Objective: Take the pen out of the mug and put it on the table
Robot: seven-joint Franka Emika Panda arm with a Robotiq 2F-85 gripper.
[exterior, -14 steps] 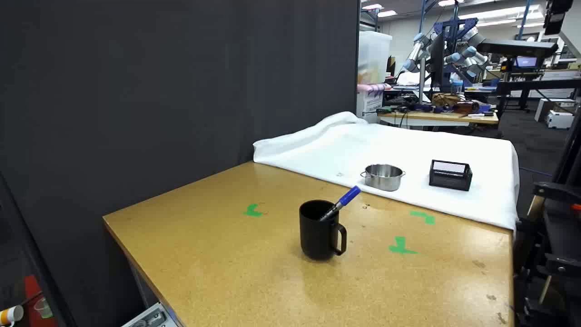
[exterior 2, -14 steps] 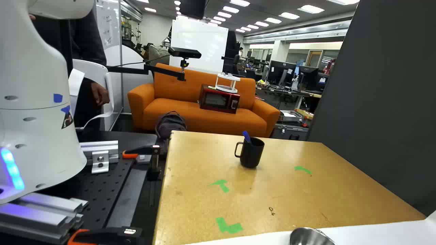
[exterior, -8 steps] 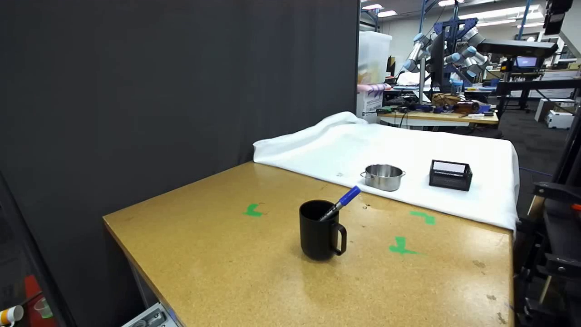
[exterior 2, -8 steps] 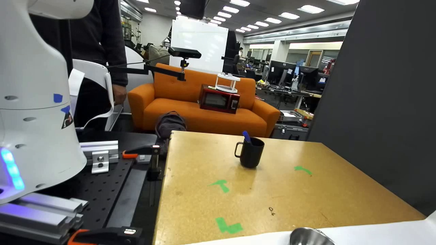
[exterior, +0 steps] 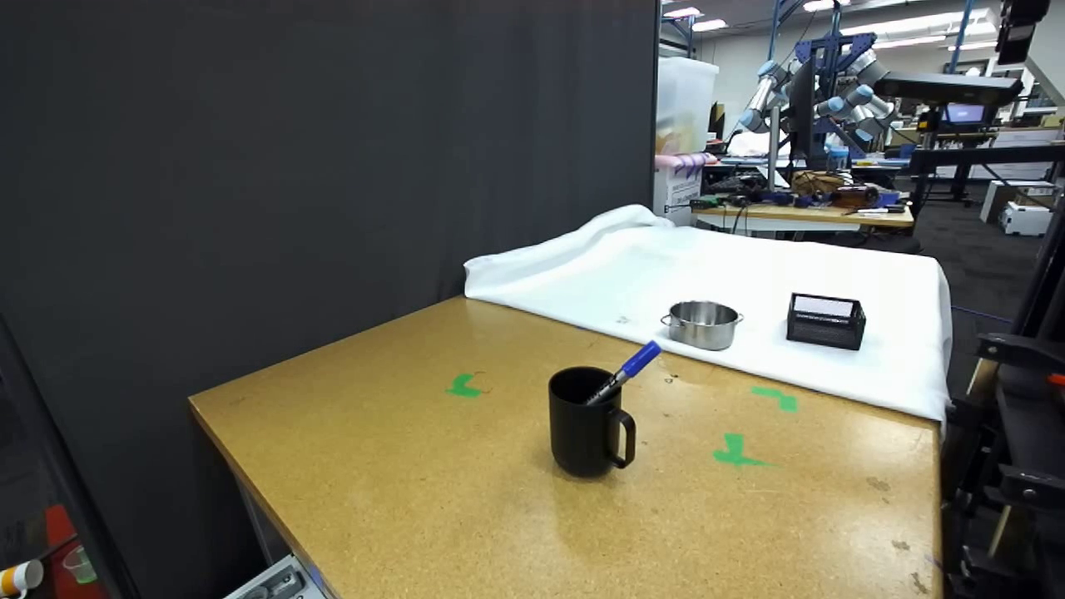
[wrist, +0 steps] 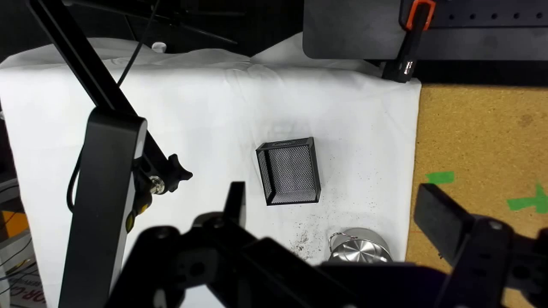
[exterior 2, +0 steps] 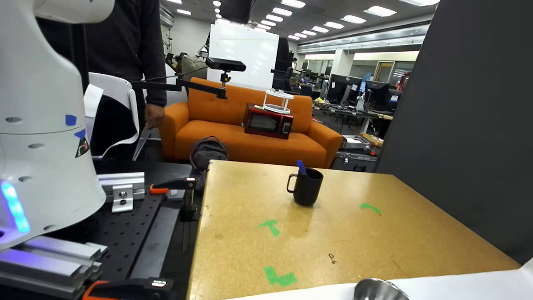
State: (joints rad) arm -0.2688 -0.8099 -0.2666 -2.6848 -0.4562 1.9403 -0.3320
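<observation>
The blue-capped marker [exterior: 634,363] is what I'm after, and it stands in the black mug [exterior: 574,437], roughly at the middle of the tan worktop [exterior: 399,474], well in from its edges. My gripper [wrist: 332,194] looks down on the white cloth [wrist: 359,107], jaws spread wide and holding nothing; the wrist view shows no mug, so I judge it lies off past that view's right border, beyond the cloth-side edge. The marker's long axis tilts, blue end up, leaning toward the handle [exterior: 630,437], which points to the edge by the robot [exterior 2: 46,166]. I'd want the jaws across that lean, drawing out along it, or the mug may tip. How deep its lower end sits I can't make out. Green tape marks [exterior: 734,449] dot the worktop, two toward the corner between cloth and robot. On the cloth sit a steel pot [exterior: 703,331] and a black mesh box [exterior: 824,333]. A black partition [exterior: 333,183] backs the edge opposite the robot, and in an exterior view an orange sofa [exterior 2: 250,148] bears a red microwave [exterior 2: 268,121]
</observation>
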